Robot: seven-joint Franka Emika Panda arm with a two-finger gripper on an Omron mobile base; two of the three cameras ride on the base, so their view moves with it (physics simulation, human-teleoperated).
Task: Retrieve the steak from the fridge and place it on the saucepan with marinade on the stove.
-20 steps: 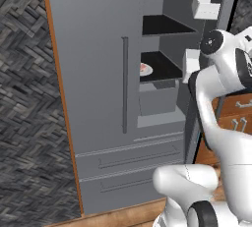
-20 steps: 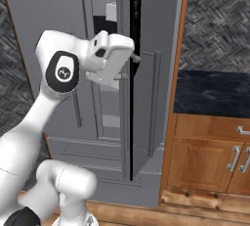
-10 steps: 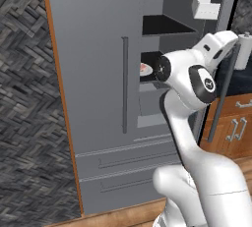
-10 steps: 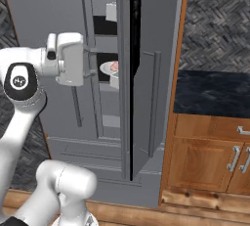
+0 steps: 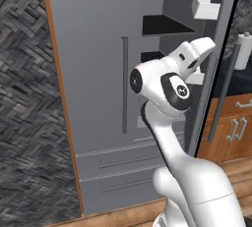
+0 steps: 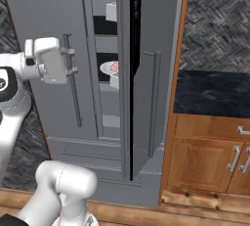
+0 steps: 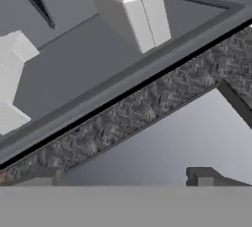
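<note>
**Arm raised before the open fridge, steak on its plate inside**

Nearest to us, in the left base view, the white arm rises from the lower right and bends at a big round joint in front of the fridge [image 5: 98, 98]. From this joint the hand reaches up and to the right, toward the gap of the open door. In the right base view we see the gripper [image 6: 73, 61] at the left, held at the height of the middle shelf, just in front of the closed left door and beside its long vertical handle [image 6: 75, 93]. Its fingers are small and partly against the grey door, but we see them standing wide apart, and nothing is between them. In the hand view the two dark finger tips [image 7: 204, 176] show at the bottom edge, well apart from each other, with only grey surface between.

Farther back, the right door of the fridge stands open, and we look into it through a narrow gap. On a black shelf inside lies a round white plate [image 6: 108, 68], and on it the steak [image 6: 114, 66], a small pink piece. The gripper is apart from it, to the left and outside of the cabinet.

A white door bin [image 5: 205, 6] hangs high on the open door. To the right of the fridge stands a wooden cabinet [image 6: 210, 156] with a dark counter top [image 6: 212, 93], and behind it a grey woven wall [image 6: 219, 24].
</note>
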